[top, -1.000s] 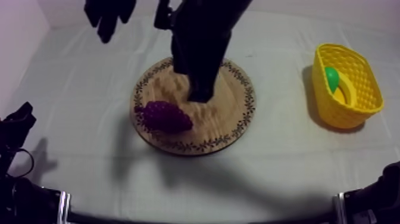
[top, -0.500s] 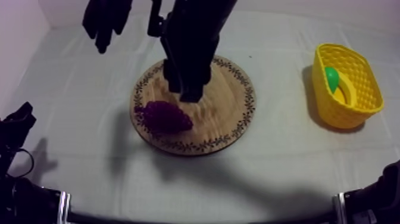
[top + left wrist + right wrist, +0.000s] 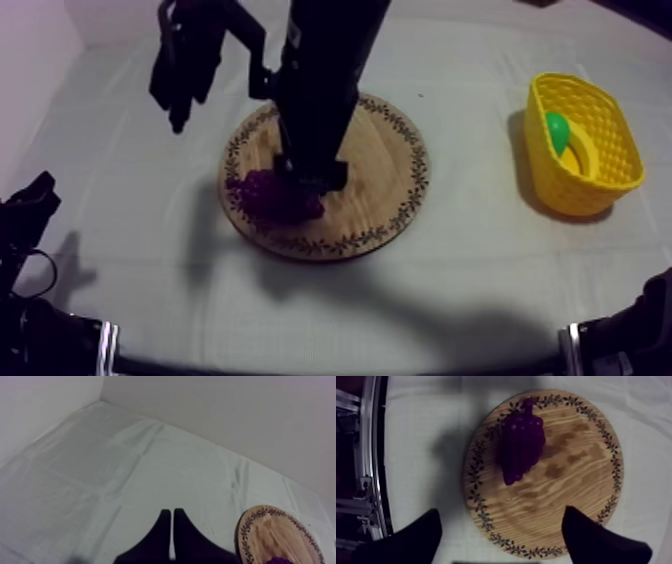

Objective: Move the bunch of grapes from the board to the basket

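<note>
Standing by the tabletop (image 3: 130, 210), I'd say the right gripper (image 3: 501, 516) is poised right over its target. Its fingers (image 3: 411, 538) are spread wide with nothing between them yet, and the bunch of grapes (image 3: 521, 446) lies on the wooden board (image 3: 571, 476) just ahead of them, in line with the gap. The left gripper (image 3: 171, 516) hangs off to the side over bare cloth, its fingers pressed together on nothing, with the board's rim beside them.

The grapes look like a light toy (moulded plastic or rubber, I'd guess). They seem knobbly rather than slick, probably with a little give, and not something that would break. The bunch runs lengthwise away from the fingers, stem end far and tapered tip near. Closing across the fat middle looks the safest hold, since the narrow tip might squirt out.

From the right wrist camera you get that lie of the bunch against the fingers, plain as day. From above, the arm covers part of the bunch, but you get the yellow basket (image 3: 580, 190). It sits well apart from the fingers, on the far side of the board from the grapes, which tells how long the carry will be.
</note>
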{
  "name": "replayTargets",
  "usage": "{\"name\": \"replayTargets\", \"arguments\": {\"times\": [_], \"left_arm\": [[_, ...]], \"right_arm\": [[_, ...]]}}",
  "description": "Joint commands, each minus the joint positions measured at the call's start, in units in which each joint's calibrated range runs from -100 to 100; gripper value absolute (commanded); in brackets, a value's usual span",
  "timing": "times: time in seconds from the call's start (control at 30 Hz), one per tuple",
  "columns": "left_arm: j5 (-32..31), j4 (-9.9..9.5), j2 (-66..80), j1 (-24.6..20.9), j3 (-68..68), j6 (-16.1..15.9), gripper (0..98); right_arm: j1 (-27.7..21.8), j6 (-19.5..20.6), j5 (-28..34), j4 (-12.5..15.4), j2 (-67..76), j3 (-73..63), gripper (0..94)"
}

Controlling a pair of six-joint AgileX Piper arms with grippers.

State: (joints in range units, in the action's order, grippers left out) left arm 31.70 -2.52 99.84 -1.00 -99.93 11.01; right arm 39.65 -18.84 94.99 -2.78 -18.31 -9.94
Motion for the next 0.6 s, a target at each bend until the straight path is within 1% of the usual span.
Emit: {"name": "replayTargets", "arguments": {"times": [0.0, 0.57], "left_arm": [[0.0, 0.01, 0.0, 0.0, 0.0, 0.0, 0.0], [0.0, 0.01, 0.0, 0.0, 0.0, 0.0, 0.0]], "right_arm": [[-0.1, -0.1, -0.5, 0.2, -1.5, 0.1, 71.6], [-0.7, 0.2, -4.6, 0.3, -18.1, -4.9, 74.3]]}}
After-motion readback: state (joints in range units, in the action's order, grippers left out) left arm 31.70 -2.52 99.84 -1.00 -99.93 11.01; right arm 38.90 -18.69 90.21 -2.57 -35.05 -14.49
